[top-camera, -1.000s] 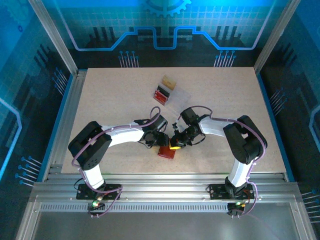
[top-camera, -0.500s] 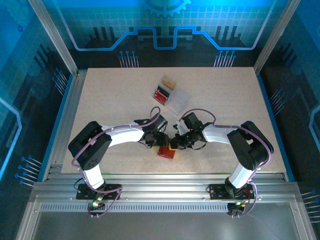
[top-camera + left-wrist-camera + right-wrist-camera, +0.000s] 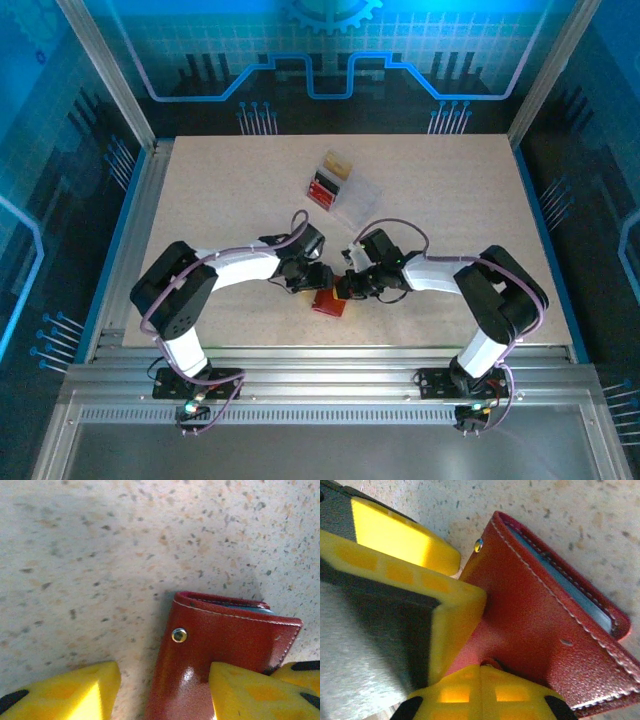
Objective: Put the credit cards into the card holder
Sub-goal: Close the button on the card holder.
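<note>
The dark red card holder point(image 3: 327, 301) lies on the table between both arms, its snap stud point(image 3: 179, 635) facing up. A pale bluish card edge point(image 3: 567, 587) shows inside its open far pocket, also visible as a card edge point(image 3: 252, 609) in the left wrist view. My left gripper point(image 3: 165, 680) is open and straddles the holder's left edge, one yellow finger point(image 3: 250, 690) resting on the leather, the other over bare table. My right gripper point(image 3: 490, 672) is shut, pinching a small red tab at the holder's edge. From above, the left gripper point(image 3: 316, 280) and right gripper point(image 3: 344, 289) nearly touch.
A clear plastic box point(image 3: 350, 197) stands at mid-table behind the arms, with dark red ribbed pieces point(image 3: 322, 187) and a small tan block point(image 3: 338, 163) at its left end. The left gripper's finger point(image 3: 447, 605) crowds right against my right gripper. Aluminium rails frame the table.
The right arm has kept its gripper at the holder, barely moving it. The holder has shifted slightly left. The left gripper has moved a little toward the back.
</note>
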Tool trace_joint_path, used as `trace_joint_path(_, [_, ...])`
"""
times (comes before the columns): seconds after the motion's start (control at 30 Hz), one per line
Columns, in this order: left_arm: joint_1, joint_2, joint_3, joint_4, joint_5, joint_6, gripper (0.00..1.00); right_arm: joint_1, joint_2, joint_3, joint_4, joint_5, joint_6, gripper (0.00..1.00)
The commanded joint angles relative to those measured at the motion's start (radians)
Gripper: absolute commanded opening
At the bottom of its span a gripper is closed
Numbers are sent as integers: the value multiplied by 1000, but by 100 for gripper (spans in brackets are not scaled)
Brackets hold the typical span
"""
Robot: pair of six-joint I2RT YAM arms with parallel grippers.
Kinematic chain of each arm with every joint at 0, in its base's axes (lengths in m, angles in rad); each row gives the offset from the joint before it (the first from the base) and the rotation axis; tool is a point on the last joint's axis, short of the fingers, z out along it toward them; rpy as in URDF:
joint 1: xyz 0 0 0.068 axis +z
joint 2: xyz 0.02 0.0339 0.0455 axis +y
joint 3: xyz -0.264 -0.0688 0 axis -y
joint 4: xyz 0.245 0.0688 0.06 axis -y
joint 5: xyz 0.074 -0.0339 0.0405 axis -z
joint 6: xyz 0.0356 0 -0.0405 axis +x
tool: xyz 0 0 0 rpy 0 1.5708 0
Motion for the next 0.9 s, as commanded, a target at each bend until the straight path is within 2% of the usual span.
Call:
trace_joint_path(0.0, [45,-102,-19,24,113,-14,54,89,210,-86,-201,333,16,0])
trace_joint_path(0.3, [137,-224,-70,-1,153,-4,58,146,237,-8,-347,459,41,0])
trace_joint_path(0.53, [197,-306,-73,-44,150,14,67,171,205,65,-396,463,29,0])
trace_joint_path(0.57, [208,-315,-72,-48,147,17,69,174,191,82,-403,463,21,5])
trace_joint_path(0.63, [233,-341,-59,-68,124,29,86,171,163,131,-419,455,3,18])
trace_joint_path(0.7, [246,-365,-28,-115,68,53,97,163,150,195,-425,412,-24,28])
trace_joint_path(0.87, [297,-443,19,-169,-17,82,99,151,141,311,-476,338,-67,44])
